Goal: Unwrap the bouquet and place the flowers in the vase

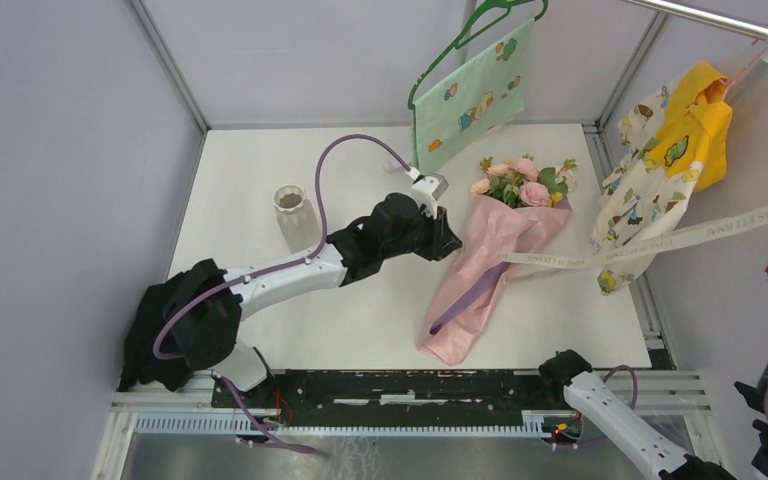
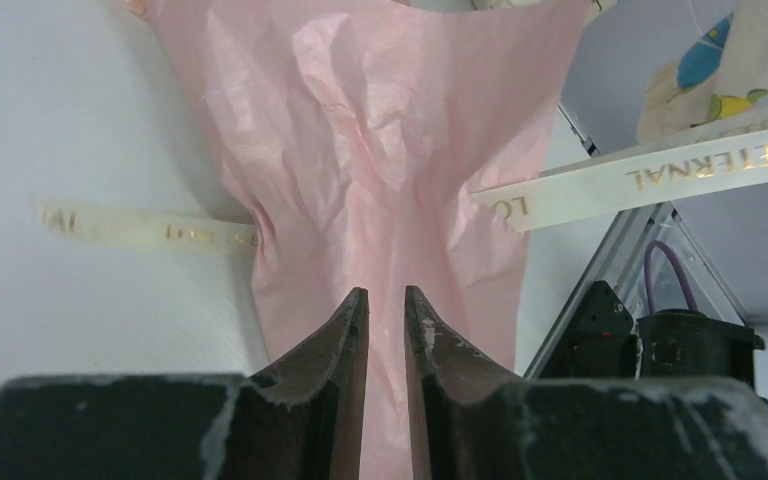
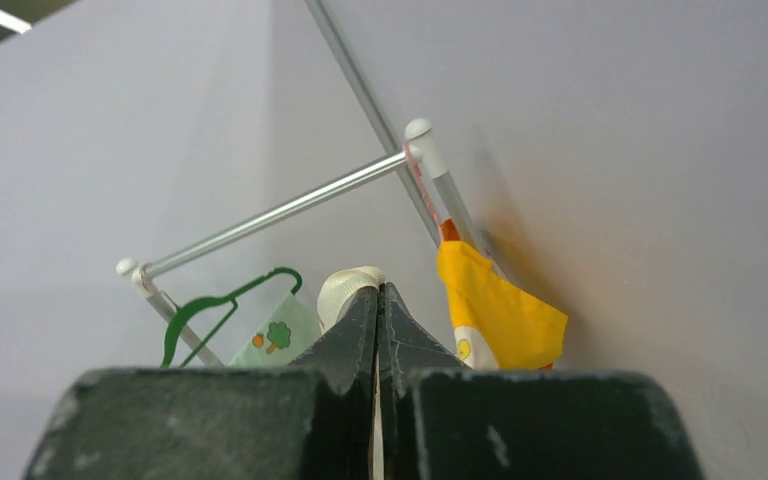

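Since the bouquet, lying by the counter's right edge, looks light, soft and crushable, pinch its loose paper edge. The left hand hovers slightly spread just beside it, and the right hand pinches its ribbon.

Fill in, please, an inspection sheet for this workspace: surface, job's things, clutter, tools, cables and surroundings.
Surface: white table, matte, no spills seen.
Job's things: bouquet lying wrapped, flowers at its far end; vase upright to its left, no flowers inside; ribbon stretched from the wrapping toward the right.
Clutter: crumpled black cloth at the table's left edge, beside the left arm's base.
Tools: left tool slightly open above the pink paper; right tool shut on the ribbon.
Cables: purple cable arching over the left arm.
Surroundings: mint-green cloth and yellow garment hang from a rail; grey walls.
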Robot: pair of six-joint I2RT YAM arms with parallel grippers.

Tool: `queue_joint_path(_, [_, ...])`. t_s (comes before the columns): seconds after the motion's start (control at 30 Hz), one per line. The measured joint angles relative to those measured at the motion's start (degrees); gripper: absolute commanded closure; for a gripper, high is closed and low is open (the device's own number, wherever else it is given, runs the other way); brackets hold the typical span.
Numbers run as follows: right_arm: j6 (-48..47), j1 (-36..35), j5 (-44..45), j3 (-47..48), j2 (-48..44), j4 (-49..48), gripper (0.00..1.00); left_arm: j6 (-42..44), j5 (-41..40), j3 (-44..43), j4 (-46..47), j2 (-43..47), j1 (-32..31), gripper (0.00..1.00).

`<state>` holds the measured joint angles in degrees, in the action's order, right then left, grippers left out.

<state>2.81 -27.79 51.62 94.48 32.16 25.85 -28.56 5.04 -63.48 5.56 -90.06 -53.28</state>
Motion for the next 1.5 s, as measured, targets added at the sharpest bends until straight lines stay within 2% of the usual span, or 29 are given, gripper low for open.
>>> queue_joint_path(0.23, [-1.2, 1.6, 2.8, 1.5, -3.0, -3.4, 0.99, 2.1, 1.0, -4.2, -3.4, 0.0, -4.5, 0.70])
queue_joint_path(0.37, [-3.1, 2.1, 4.0, 0.3, -3.6, -5.3, 0.97, 4.5, -0.5, -8.7, -7.2, 0.7, -9.4, 0.67])
queue_joint_path(0.5, [-3.1, 2.1, 4.0, 1.4, -1.9, -3.1, 0.96, 6.4, -1.3, -14.1, -10.6, 0.9, -12.9, 0.68])
queue_joint_path(0.6, [-1.5, 2.1, 1.9, 1.2, 1.5, -0.3, 0.95, 6.5, -2.0, -16.8, -11.6, -0.3, -13.2, 0.70])
queue_joint_path(0.9, [3.9, 2.0, -13.4, -16.2, 16.7, 5.0, 0.95, 6.4, -1.7, -17.4, -15.4, -12.2, -13.0, 0.72])
queue_joint_path(1.0, [5.0, 2.0, -15.1, -20.7, 18.9, 7.1, 0.94, 6.4, -1.5, -17.4, -16.7, -13.1, -13.2, 0.72])
queue_joint_path(1.27, [7.3, 2.0, -7.5, -23.7, 15.5, 9.5, 0.94, 6.4, -1.5, -18.0, -16.6, -13.1, -14.1, 0.71])
queue_joint_path(1.5, [8.6, 2.0, -1.0, -23.7, 14.5, 12.7, 0.92, 5.9, -2.2, -21.4, -15.7, -19.0, -14.7, 0.71])
